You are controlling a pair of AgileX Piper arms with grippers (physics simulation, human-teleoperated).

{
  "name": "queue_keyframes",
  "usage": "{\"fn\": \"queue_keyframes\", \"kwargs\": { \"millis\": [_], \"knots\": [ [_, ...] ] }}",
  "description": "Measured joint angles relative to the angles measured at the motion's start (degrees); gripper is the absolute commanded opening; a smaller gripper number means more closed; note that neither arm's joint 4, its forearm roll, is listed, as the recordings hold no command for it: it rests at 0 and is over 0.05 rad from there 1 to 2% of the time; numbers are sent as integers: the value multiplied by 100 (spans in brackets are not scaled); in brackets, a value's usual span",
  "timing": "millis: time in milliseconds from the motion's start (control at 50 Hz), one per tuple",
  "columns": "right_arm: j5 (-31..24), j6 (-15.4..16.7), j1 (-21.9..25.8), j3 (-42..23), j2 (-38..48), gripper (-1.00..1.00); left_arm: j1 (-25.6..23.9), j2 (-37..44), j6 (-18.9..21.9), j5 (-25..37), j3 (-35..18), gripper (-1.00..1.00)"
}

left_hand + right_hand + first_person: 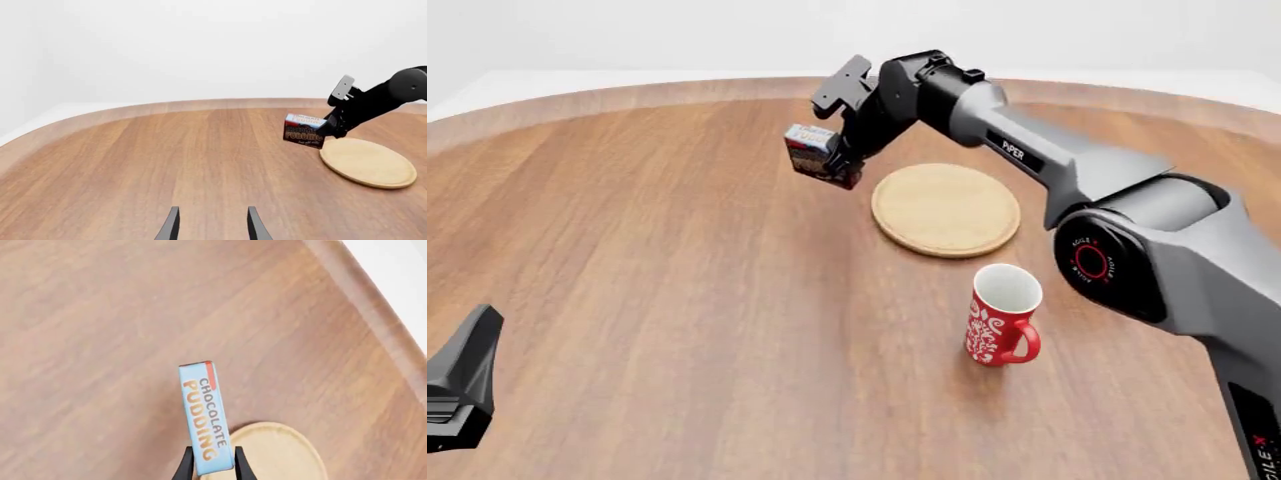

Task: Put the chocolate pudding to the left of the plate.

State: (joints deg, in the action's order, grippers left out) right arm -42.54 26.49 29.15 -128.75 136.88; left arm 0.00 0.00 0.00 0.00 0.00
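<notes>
The chocolate pudding is a small carton with a dark brown front and a light blue top. My right gripper is shut on it and holds it tilted, seemingly just above the table, by the far-left rim of the plate. The plate is a flat, round, light-wood disc. In the right wrist view the fingers pinch the carton at its end, with the plate beside it. The left wrist view shows the pudding and plate far ahead. My left gripper is open and empty above bare wood.
A red patterned mug stands upright in front of the plate, toward the right. The wooden table has a straight far edge. Part of the left arm shows at the lower left.
</notes>
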Motion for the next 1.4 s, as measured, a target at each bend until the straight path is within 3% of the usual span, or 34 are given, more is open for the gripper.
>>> {"fn": "queue_keyframes", "kwargs": {
  "millis": [440,1400],
  "knots": [
    [-135,45,-90,-226,352,-100,0,0,0,0,0,100],
    [99,-17,34,300,281,-100,0,0,0,0,0,100]
  ]
}}
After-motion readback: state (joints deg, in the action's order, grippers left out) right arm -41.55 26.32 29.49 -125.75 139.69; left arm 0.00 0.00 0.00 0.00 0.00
